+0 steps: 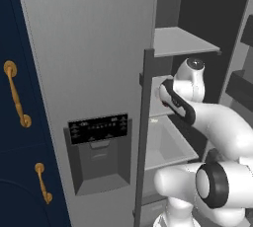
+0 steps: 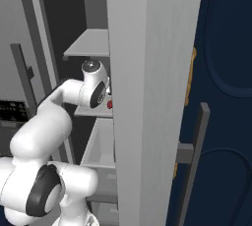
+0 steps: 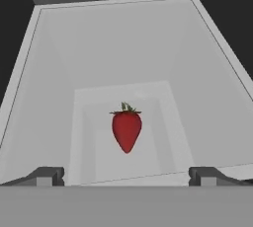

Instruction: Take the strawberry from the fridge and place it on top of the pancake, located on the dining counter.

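The gripper (image 3: pixel 126 175) is seen nearest in the hand view, its two fingertips (image 3: pixel 48 175) spread wide and holding nothing, so the fruit can be straddled. The strawberry (image 3: pixel 126 130) lies centred between them, a little farther on, on a grey shelf (image 3: pixel 54 88) inside the open fridge (image 1: pixel 99 48). The arm is reached in past the door (image 2: pixel 147 97), seemingly to line up a grasp

The white arm (image 1: pixel 217 127) rises from the base, bends at a dark-ringed elbow and reaches forward and up (wrist seemingly angled downward). The gripper (image 3: pixel 126 175) has its jaws spread wide, fingertips (image 3: pixel 47 175) far apart, holding nothing.
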Motion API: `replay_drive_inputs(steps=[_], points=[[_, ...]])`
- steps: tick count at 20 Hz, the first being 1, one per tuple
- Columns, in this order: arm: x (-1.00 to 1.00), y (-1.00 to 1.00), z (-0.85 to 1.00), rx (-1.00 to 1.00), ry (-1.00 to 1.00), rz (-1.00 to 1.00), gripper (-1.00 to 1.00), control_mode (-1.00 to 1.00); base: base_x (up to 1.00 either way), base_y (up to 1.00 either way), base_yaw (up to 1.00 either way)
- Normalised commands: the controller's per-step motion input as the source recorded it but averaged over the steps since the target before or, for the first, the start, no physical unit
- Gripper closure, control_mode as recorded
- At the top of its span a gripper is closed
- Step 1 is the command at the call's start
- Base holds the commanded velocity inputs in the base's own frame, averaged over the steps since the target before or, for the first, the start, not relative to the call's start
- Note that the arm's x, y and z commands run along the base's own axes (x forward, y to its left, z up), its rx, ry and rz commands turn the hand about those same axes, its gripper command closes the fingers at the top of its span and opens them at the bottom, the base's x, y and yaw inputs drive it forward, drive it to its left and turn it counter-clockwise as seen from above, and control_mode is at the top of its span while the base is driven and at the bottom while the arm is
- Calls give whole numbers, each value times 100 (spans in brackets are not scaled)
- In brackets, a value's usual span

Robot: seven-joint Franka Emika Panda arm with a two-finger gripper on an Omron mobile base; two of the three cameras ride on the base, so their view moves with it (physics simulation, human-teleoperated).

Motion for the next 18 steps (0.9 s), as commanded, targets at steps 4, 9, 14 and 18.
replay_drive_inputs(steps=[4,9,14,18], points=[[50,-2,-19,0,0,0,-100,-100,0,0,0],[31,-1,-30,0,1,0,-100,-100,0,0,0],[-1,0,-30,0,10,0,-100,-100,0,0,0],[-4,0,-5,0,2,0,-100,-100,0,0,0]])
